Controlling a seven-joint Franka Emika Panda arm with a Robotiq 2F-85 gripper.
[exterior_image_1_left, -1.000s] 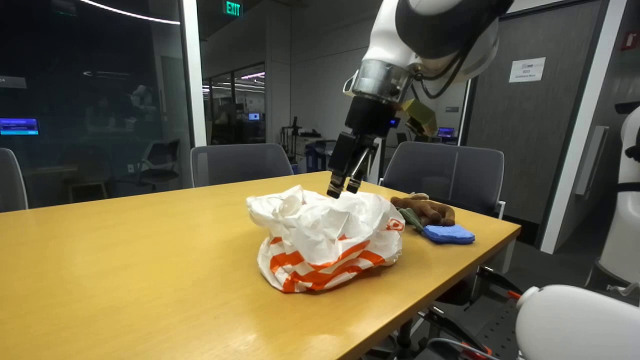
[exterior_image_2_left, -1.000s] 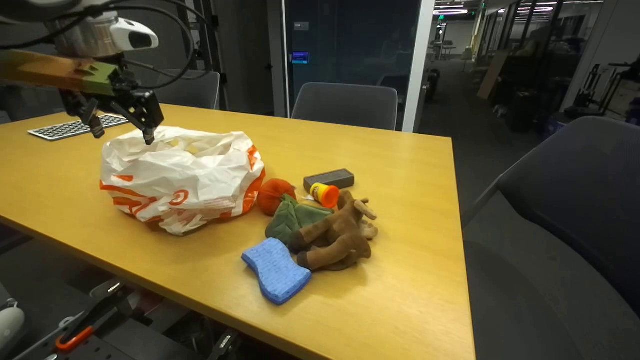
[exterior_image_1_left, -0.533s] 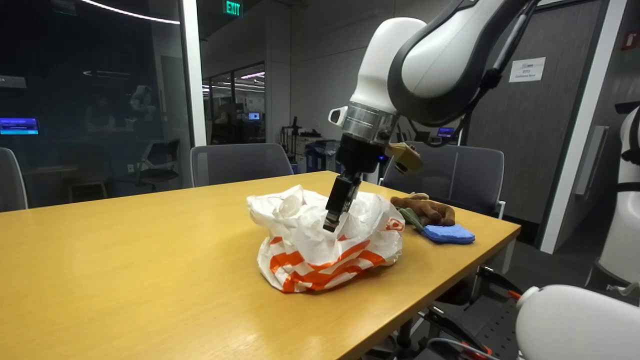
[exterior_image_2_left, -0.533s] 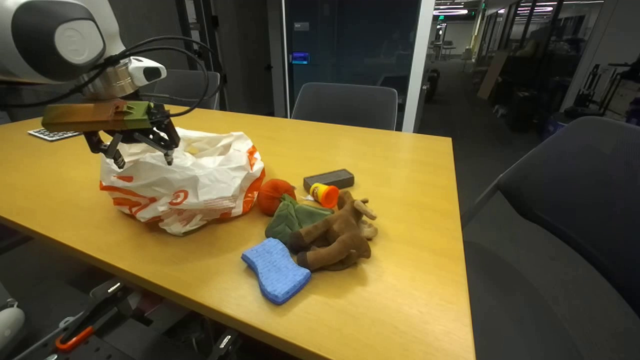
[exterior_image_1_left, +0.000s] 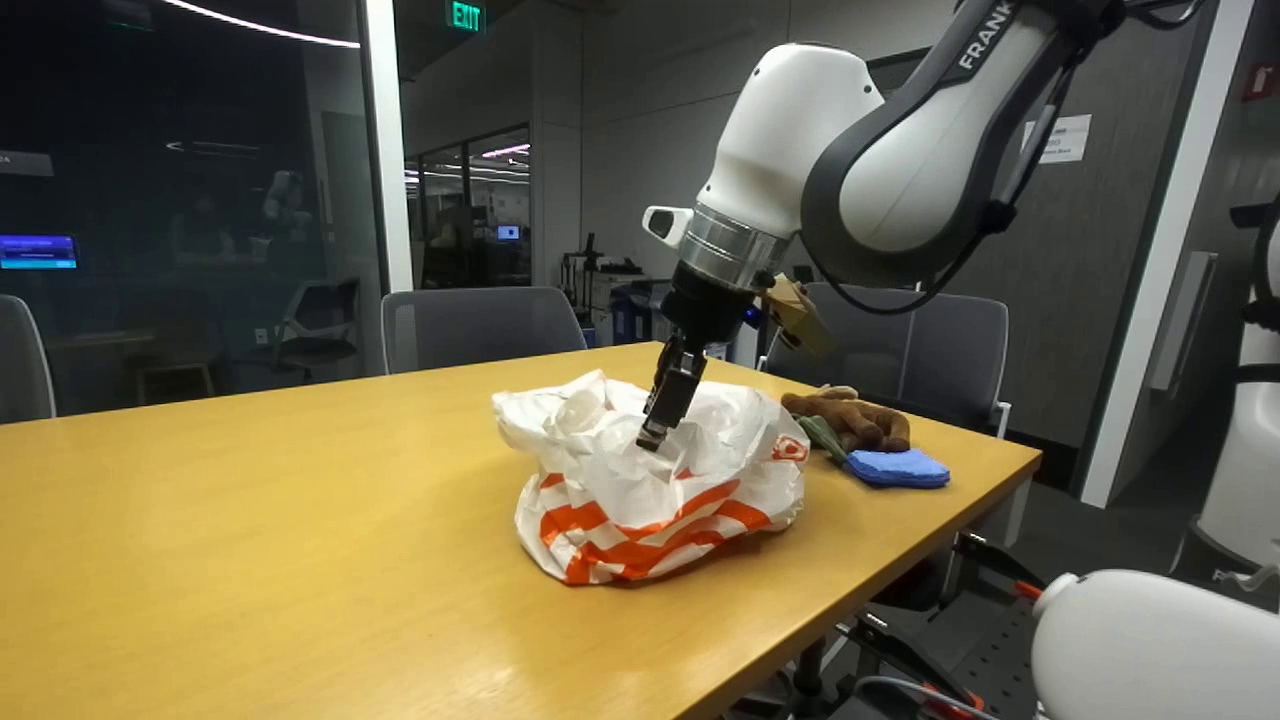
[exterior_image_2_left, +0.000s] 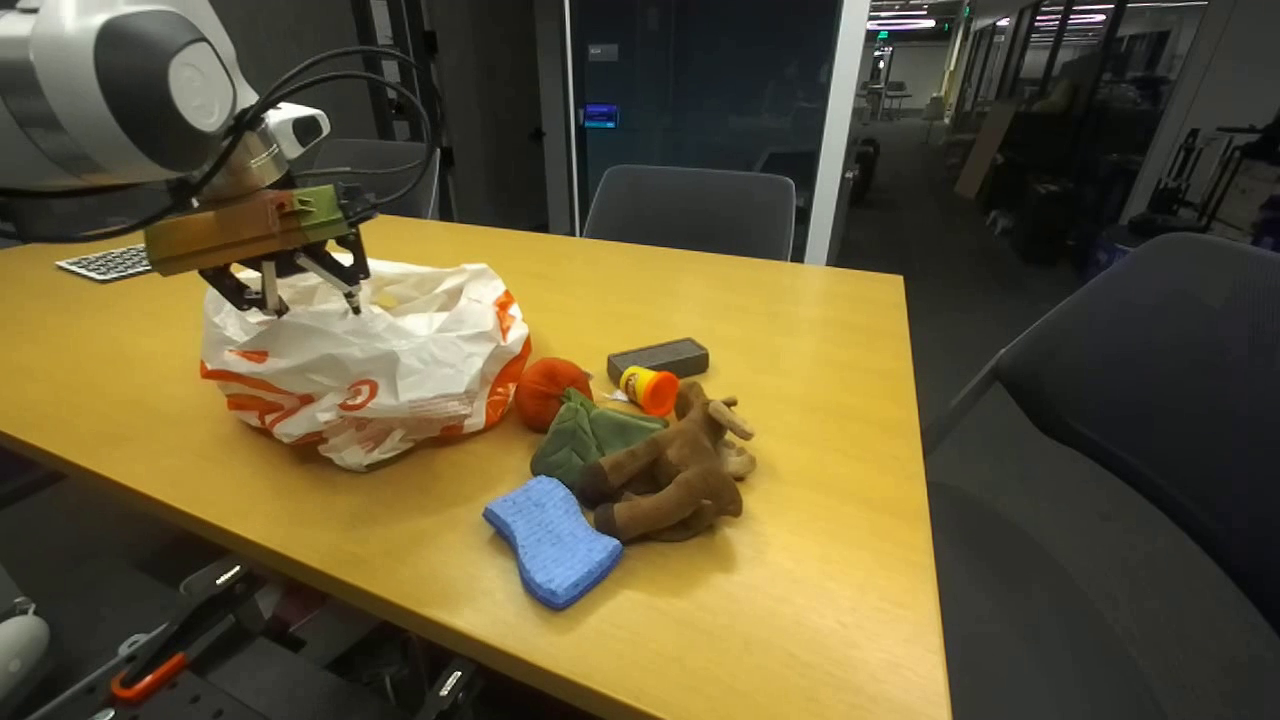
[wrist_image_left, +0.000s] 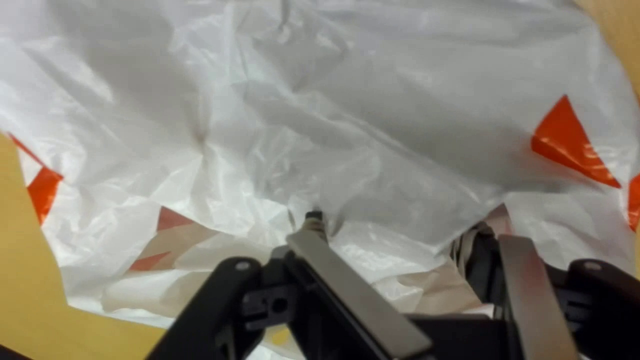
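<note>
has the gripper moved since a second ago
Yes. In an exterior view, the gripper has come down and toward the picture's right, judged against the bag, which sits where it did.

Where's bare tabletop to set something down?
In an exterior view: table right of the brown plush animal, out to the edge; also the patch between the plastic shopping bag, gray block and gray chair. Crowded: blue sponge, green cloth, orange ball and yellow tub bunched beside that animal; end effector right at the bag.
</note>
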